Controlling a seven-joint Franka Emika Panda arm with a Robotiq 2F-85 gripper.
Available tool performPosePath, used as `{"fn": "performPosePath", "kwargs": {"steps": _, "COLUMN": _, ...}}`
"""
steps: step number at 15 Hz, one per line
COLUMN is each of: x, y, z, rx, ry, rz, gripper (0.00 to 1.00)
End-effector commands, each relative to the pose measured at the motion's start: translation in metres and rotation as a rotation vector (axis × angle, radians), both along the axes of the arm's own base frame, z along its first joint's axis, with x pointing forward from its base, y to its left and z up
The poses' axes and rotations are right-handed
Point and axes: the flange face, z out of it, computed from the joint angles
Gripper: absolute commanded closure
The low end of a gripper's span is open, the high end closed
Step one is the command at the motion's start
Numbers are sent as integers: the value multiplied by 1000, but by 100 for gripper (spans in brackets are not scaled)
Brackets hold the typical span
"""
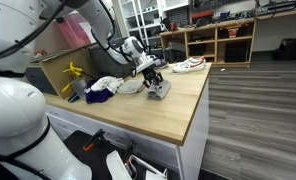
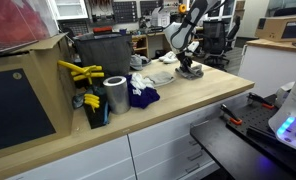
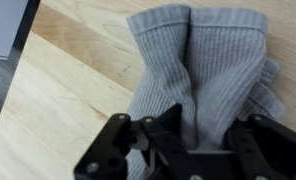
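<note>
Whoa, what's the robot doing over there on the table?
The robot arm's gripper is down on a grey sock lying on the wooden table. Its fingers sit either side of the sock, pinching it. A white cloth, a purple cloth and a shoe lie nearby.

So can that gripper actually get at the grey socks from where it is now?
Probably yes. In the wrist view the gripper sits right over the grey socks with its jaws pinching the fabric. The socks lie uncovered on the wooden table.
</note>
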Motion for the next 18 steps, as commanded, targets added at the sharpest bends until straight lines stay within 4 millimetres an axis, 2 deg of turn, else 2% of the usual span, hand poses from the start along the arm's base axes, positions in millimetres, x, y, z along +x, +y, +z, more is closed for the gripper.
{"fn": "performPosePath", "kwargs": {"steps": 1, "x": 7, "y": 9, "z": -1, "rx": 5, "ry": -24, "rz": -40, "gripper": 97}}
{"fn": "performPosePath", "kwargs": {"steps": 7, "x": 15, "y": 18, "z": -29, "rx": 1, "ry": -104, "rz": -75, "gripper": 97}}
{"fn": "performPosePath", "kwargs": {"steps": 8, "x": 17, "y": 18, "z": -31, "rx": 0, "ry": -116, "rz": -84, "gripper": 91}}
{"fn": "performPosePath", "kwargs": {"steps": 9, "x": 19, "y": 18, "z": -28, "rx": 2, "ry": -130, "rz": -86, "gripper": 64}}
{"fn": "performPosePath", "kwargs": {"steps": 10, "x": 21, "y": 19, "z": -24, "rx": 10, "ry": -140, "rz": -80, "gripper": 65}}
{"fn": "performPosePath", "kwargs": {"steps": 11, "x": 23, "y": 18, "z": -17, "rx": 16, "ry": -152, "rz": -76, "gripper": 62}}
{"fn": "performPosePath", "kwargs": {"steps": 18, "x": 41, "y": 7, "z": 51, "rx": 113, "ry": -181, "rz": -84, "gripper": 12}}
